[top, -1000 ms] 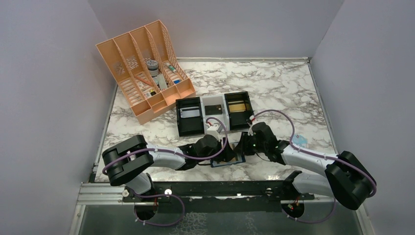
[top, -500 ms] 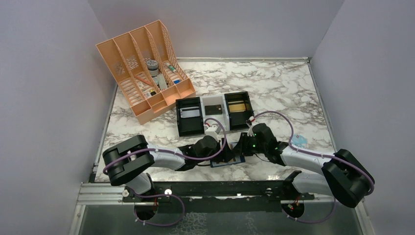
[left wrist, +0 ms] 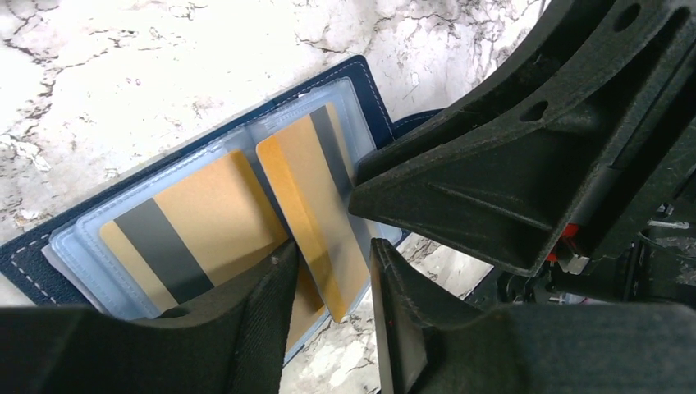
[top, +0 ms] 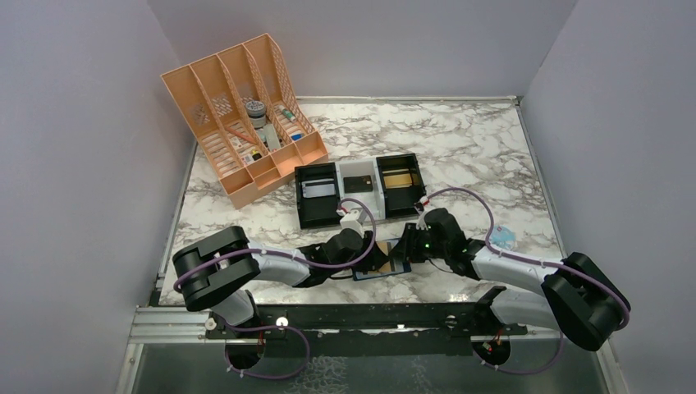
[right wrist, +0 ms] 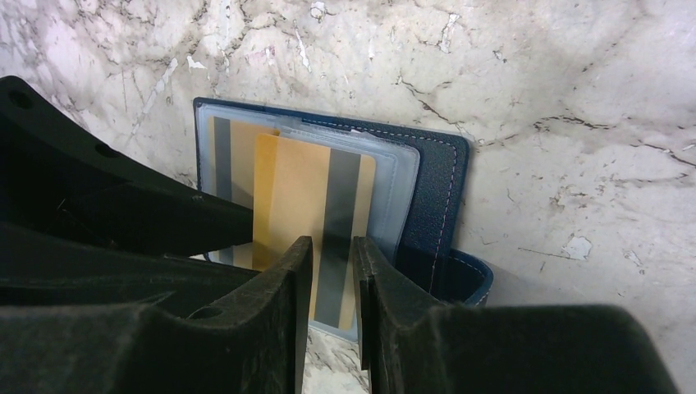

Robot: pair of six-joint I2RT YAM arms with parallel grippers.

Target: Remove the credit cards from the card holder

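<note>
The credit cards (left wrist: 316,197) were not yet out: one was half drawn from the open card holder (right wrist: 443,180) on the table (right wrist: 533,82), and one was left pocketed. Whether the left gripper (left wrist: 330,250) or the right gripper (right wrist: 331,246) pinched it could not be told.

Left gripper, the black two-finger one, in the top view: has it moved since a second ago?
Yes. The black two-finger left gripper has shifted slightly left, judged against the black box tray beyond it.

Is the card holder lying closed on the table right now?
No, the card holder lies open flat, with gold cards showing in its clear sleeves.
</note>
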